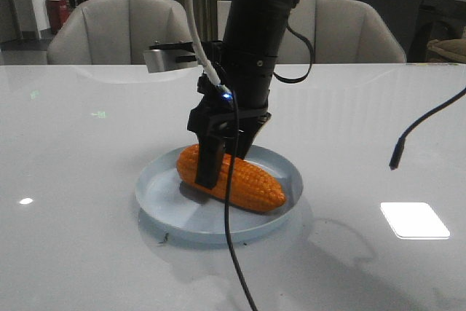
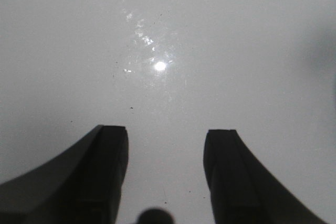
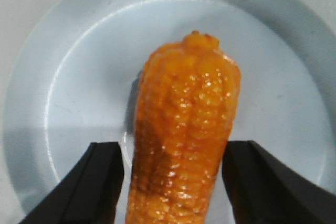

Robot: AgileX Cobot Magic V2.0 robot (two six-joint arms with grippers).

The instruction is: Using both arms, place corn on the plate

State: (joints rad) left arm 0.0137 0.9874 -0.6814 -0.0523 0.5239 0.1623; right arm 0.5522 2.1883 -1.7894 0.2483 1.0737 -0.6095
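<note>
Your right hand [image 3: 173,182] stands over the plate with its fingers [image 3: 100,182] spread apart, one on each side of the corn [image 3: 184,145] with a gap between, so nothing is clamped. The corn lies on the pale blue plate [image 1: 218,220], its tapered tip toward 4 o'clock in the front view. Your left hand [image 2: 165,177] is spread wide too, holding nothing above bare white tabletop [image 2: 168,51].

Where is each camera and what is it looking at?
Front view: looks forward over the table at the right gripper around the corn on the plate.
Left wrist view: looks down at bare table past the open left gripper.
Right wrist view: looks down at corn between open fingers.
Shared: front and right wrist views both show corn and plate.
</note>
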